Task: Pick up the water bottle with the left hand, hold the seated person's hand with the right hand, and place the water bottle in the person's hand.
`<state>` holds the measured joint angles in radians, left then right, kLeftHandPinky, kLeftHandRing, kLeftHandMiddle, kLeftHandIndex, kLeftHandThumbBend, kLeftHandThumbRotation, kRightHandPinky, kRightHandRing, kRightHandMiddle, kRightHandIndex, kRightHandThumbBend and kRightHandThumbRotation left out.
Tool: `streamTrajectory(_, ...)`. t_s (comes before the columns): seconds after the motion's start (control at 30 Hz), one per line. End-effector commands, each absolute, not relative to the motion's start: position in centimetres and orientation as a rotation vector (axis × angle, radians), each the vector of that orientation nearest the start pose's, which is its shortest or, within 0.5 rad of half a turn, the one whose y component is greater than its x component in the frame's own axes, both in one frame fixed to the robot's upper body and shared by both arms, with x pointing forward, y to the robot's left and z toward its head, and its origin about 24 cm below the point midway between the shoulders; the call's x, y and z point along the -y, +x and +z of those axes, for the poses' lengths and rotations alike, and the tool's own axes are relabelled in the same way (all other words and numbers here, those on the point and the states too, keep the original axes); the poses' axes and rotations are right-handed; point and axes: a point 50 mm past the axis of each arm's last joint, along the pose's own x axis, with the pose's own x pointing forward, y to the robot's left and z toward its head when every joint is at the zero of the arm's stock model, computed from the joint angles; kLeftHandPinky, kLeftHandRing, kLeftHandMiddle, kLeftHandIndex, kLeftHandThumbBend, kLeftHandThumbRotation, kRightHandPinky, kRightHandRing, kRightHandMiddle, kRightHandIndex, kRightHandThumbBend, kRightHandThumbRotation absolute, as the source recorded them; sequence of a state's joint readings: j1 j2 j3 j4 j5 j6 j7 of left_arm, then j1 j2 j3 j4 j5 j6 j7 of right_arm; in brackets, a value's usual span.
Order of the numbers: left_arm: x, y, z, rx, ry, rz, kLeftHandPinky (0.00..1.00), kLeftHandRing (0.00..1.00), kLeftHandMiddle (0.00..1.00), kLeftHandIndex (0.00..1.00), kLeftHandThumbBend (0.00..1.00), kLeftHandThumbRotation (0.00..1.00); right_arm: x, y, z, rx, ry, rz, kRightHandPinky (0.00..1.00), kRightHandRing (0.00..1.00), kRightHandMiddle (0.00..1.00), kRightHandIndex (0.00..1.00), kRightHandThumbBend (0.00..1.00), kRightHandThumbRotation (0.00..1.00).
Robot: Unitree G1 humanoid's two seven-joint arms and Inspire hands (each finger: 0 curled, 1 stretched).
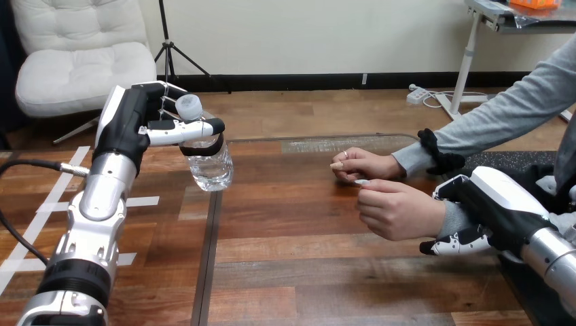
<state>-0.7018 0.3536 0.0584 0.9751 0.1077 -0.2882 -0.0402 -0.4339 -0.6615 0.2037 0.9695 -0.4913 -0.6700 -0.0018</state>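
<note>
Gripping water bottle: left robot hand.

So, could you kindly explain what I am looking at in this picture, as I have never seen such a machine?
The picture comes from a camera on a humanoid robot's head, looking down over a wooden table. The two silver arms are the robot's own. Its left hand is curled round a clear water bottle just below the cap. A person sits at the right with both hands over the table. The robot's right hand is curled round the wrist of the person's nearer hand.
</note>
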Motion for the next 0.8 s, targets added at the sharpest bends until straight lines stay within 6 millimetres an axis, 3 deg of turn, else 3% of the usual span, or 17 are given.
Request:
streamTrajectory(0.0, -22.56, 37.55, 11.49, 0.153, 0.378, 0.037, 0.33, 0.37, 0.42, 0.45, 0.73, 0.0, 26.55, 30.96, 4.45, 0.056, -1.087, 0.315, 0.21, 0.25, 0.31, 0.34, 0.68, 0.0)
streamTrajectory(0.77, -22.1, 37.33, 11.51, 0.181, 0.405, 0.007, 0.33, 0.38, 0.42, 0.45, 0.75, 0.0, 26.27, 31.04, 4.89, 0.094, -1.093, 0.327, 0.21, 0.25, 0.31, 0.34, 0.68, 0.0)
